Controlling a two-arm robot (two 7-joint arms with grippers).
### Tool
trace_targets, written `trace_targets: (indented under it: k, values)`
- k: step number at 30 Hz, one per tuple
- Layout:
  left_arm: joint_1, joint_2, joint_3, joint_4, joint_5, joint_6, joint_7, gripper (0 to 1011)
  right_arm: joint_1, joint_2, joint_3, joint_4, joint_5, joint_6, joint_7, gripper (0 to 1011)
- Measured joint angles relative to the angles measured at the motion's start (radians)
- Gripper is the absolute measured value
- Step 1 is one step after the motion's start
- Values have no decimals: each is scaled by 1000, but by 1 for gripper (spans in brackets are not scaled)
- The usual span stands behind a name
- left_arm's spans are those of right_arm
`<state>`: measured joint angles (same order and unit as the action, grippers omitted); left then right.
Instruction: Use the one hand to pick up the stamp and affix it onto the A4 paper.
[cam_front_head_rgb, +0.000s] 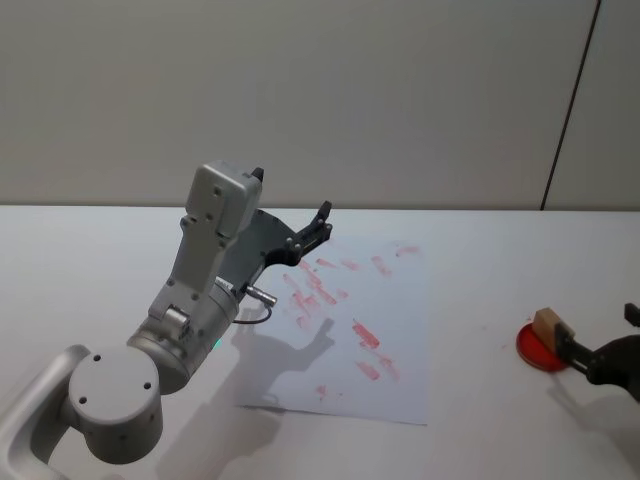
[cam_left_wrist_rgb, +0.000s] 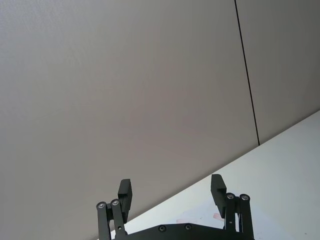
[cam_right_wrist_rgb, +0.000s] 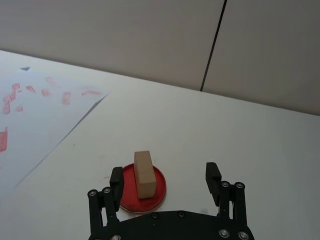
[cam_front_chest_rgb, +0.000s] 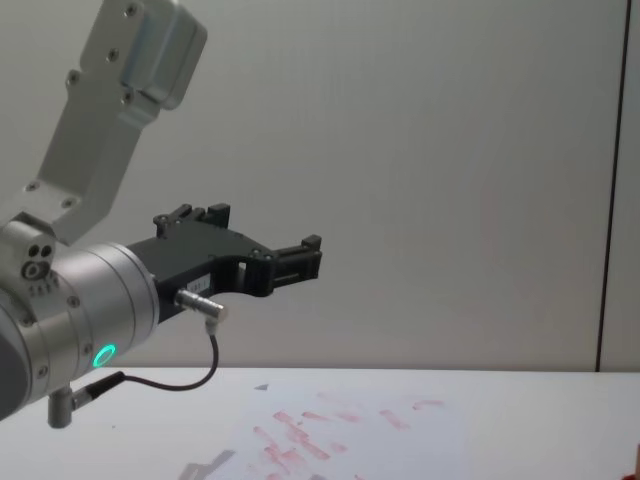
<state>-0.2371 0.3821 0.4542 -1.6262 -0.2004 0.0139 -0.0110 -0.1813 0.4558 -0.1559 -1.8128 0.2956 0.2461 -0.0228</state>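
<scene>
My right gripper (cam_right_wrist_rgb: 164, 171) is fully open and empty, the stamp (cam_right_wrist_rgb: 144, 174) lying on its side on the red ink pad (cam_right_wrist_rgb: 158, 190) between my jaws, close to one finger; the A4 paper (cam_front_head_rgb: 410, 300) lies clear to my left, beneath my open, raised left gripper (cam_front_head_rgb: 322, 222).

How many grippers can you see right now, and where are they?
2. The left gripper hangs raised over the left part of the A4 paper, jaws open. The right gripper is low at the red ink pad, jaws open around the stamp.
</scene>
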Motion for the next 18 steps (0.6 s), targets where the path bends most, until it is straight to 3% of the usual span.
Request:
trace_targets:
  k: [18]
  values:
    - [0, 0, 0, 0, 0, 0, 0, 1003, 94, -55, -25, 99, -73, 83, 52, 1001]
